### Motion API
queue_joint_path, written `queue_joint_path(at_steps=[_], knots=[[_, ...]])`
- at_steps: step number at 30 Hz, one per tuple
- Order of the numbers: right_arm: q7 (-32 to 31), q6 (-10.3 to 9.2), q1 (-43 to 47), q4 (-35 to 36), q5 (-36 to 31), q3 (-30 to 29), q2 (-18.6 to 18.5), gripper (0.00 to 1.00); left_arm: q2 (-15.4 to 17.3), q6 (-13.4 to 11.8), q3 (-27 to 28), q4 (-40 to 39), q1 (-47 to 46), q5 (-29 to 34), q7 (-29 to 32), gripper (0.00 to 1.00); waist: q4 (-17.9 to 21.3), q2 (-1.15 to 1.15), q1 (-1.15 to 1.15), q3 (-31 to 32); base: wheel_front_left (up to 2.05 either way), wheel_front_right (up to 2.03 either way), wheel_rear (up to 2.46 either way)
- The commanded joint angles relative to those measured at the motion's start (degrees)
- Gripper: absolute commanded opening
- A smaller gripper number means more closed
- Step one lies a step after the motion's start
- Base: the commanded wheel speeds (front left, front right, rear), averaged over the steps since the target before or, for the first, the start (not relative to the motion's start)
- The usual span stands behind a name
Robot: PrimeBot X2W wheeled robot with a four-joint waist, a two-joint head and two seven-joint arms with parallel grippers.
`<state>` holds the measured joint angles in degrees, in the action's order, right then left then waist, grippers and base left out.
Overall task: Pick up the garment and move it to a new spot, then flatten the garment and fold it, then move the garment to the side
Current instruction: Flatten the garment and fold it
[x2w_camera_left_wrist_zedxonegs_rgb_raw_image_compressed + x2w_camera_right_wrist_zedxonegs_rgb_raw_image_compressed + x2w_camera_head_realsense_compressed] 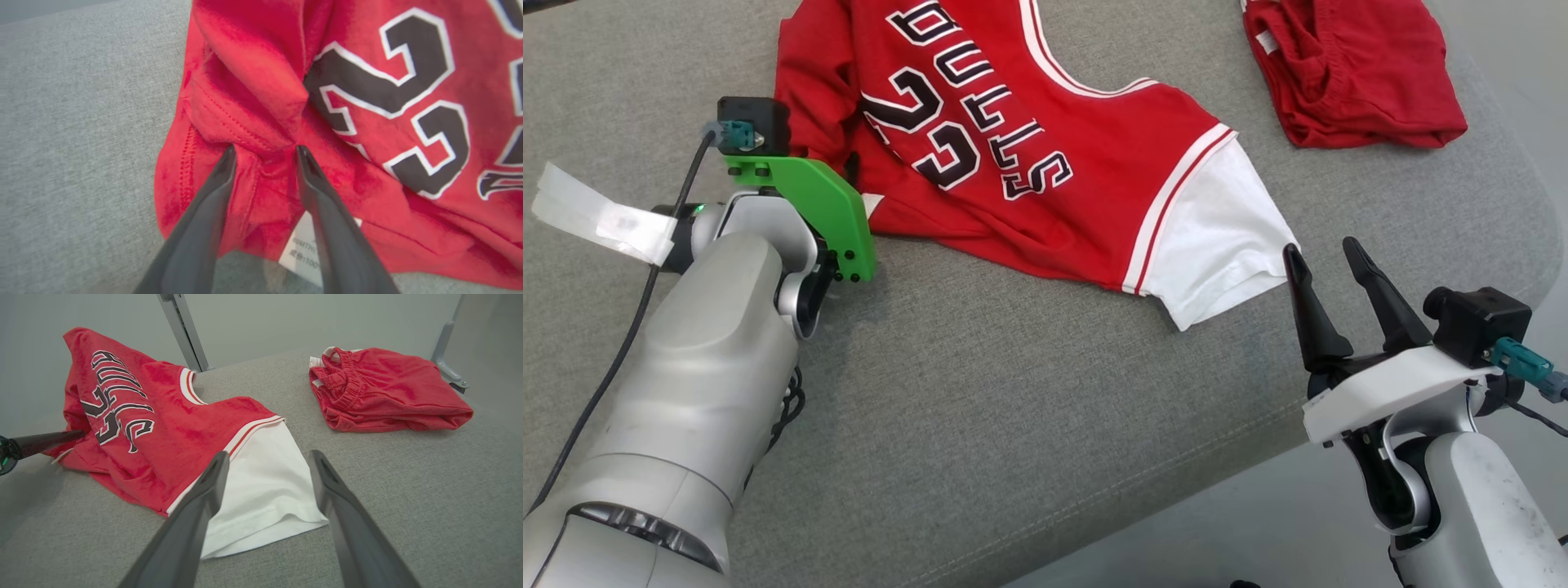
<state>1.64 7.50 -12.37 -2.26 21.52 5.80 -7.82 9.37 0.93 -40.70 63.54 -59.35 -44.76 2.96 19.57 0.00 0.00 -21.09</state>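
Left gripper (pixel 265 150) stands with fingers apart astride a raised fold at the hem of the red Bulls jersey (pixel 1045 204), which lies crumpled on the grey cushion (pixel 980 392); no firm pinch shows. The pick-up seems in hand: next, close on that fold and lift. Right gripper (pixel 1321 247) gapes wide just beside the white sleeve (pixel 1217 237). The jersey's far edge is cut off, and its label (pixel 300 249) is unreadable.

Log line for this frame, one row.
left gripper: jaws apart around jersey fold | right gripper: open, near white sleeve | red shorts: separate, untouched
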Motion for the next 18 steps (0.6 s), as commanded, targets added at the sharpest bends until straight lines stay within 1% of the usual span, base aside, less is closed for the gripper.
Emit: queue_joint_path(at_steps=[1,2,4,13,18], knots=[[0.54,-0.03,-0.68,-0.24,0.30,-0.01,0.13,1.00,0.46,-0.31,0.08,-0.09,-0.56,-0.39,0.11,0.36,0.14,0.00,0.00,-0.10,0.00,0.00,0.00],[0.56,-0.03,-0.68,-0.29,0.32,-0.03,0.12,1.00,0.53,-0.33,0.06,-0.17,-0.55,-0.44,0.17,0.27,0.18,0.00,0.00,-0.13,0.00,0.00,0.00],[0.68,-0.03,-0.61,-0.42,0.37,-0.17,0.07,1.00,0.79,-0.37,0.02,-0.33,-0.48,-0.51,0.24,0.00,0.14,0.00,0.00,-0.15,0.00,0.00,0.00],[1.02,-0.03,-0.05,-0.64,0.17,-1.04,-0.05,1.00,1.33,0.45,-1.06,-2.04,1.32,-0.25,0.87,0.00,-1.18,0.00,0.00,0.79,0.00,0.00,0.00],[0.69,-0.03,0.24,-0.38,-0.13,-1.45,-0.07,1.00,2.05,0.22,-1.01,-5.00,1.76,-0.13,-0.73,0.00,-2.59,0.00,0.00,1.73,0.00,0.00,0.00]])
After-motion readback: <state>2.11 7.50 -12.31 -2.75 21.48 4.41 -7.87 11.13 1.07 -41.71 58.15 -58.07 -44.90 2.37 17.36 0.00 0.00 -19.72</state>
